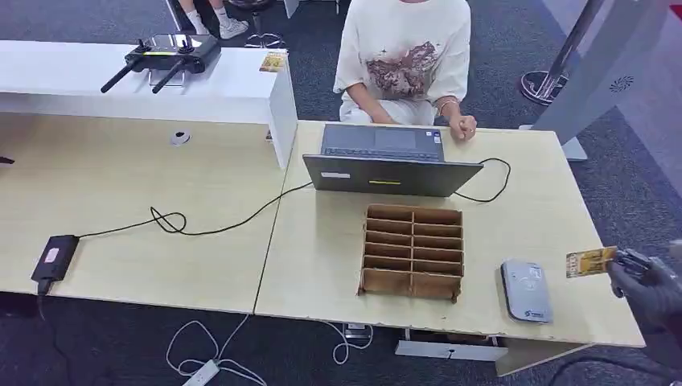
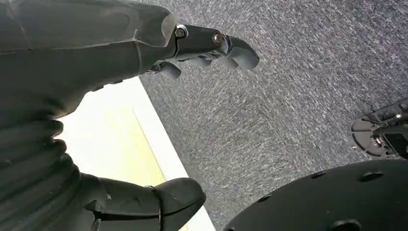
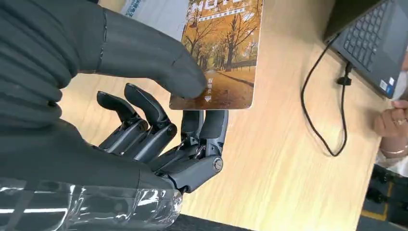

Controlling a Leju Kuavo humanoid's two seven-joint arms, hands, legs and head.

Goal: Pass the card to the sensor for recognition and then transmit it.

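Observation:
My right hand (image 1: 647, 283) hovers at the table's right edge and pinches a card (image 1: 590, 261) printed with autumn trees. In the right wrist view the thumb presses the card (image 3: 226, 53) against the fingers (image 3: 207, 127) beneath it. The grey card sensor (image 1: 527, 290) lies flat on the table, just left of the card and lower. The card is held above the table, to the right of the sensor. My left hand (image 2: 144, 115) hangs over the carpet beside a table edge, fingers apart, holding nothing.
A cardboard divider box (image 1: 412, 250) stands left of the sensor. Behind it sits a laptop (image 1: 386, 159) with a black cable (image 1: 495, 181), and a person (image 1: 406, 56) rests a hand on the table's far edge. A white counter (image 1: 145, 80) carries a controller.

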